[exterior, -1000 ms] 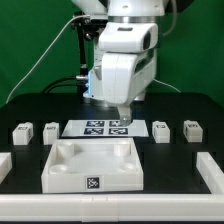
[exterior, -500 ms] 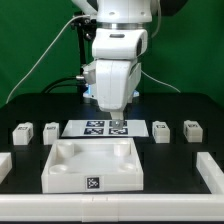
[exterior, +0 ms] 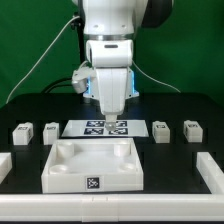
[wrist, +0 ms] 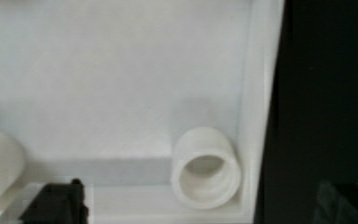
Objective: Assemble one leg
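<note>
we see the gripper [exterior: 113,118] hanging low over the marker board [exterior: 88,128], at the middle of the black table [exterior: 30,100], with the arm upright above it. in the wrist view a dark fingertip [wrist: 60,200] shows at one edge and the other is faint against the dark table at the opposite edge, so the jaws stand wide apart with nothing between them. none of the small tagged blocks is in its grasp. one leg [exterior: 22,132] and a second leg [exterior: 50,131] sit side by side at the exterior view's left of the marker board, and a third leg [exterior: 161,131] and a fourth leg [exterior: 190,130] sit at its right, all resting on the table and well clear of the fingers. the large white tray-like piece [exterior: 60,180] lies nearer the camera, just in front of the marker board, a tag on its front wall. the wrist view looks onto a white surface [wrist: 123,90] with two rounded recesses; we take it for that same piece but cannot be sure.
</note>
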Tool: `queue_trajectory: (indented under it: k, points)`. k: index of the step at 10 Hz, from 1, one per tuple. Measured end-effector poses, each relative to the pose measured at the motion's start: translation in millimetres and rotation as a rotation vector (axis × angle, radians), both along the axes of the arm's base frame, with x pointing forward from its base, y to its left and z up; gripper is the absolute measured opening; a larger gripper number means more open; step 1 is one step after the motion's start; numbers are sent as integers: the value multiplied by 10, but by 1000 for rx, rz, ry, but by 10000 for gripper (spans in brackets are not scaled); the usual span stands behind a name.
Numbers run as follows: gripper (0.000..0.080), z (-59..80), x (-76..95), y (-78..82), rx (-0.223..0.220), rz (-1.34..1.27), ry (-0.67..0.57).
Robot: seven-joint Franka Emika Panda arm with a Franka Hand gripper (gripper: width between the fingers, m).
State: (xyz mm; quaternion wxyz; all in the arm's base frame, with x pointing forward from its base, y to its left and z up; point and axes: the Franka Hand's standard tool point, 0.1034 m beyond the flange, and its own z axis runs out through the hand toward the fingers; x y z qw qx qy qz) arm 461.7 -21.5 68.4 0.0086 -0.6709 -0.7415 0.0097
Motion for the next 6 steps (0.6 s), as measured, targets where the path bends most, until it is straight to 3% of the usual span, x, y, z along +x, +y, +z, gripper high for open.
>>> queue_trajectory:
  k: [3, 6]
  points:
    - [650, -221, -224, -158, 12, 40, 37]
    - [650, -472, -228, -106, 26, 29, 72]
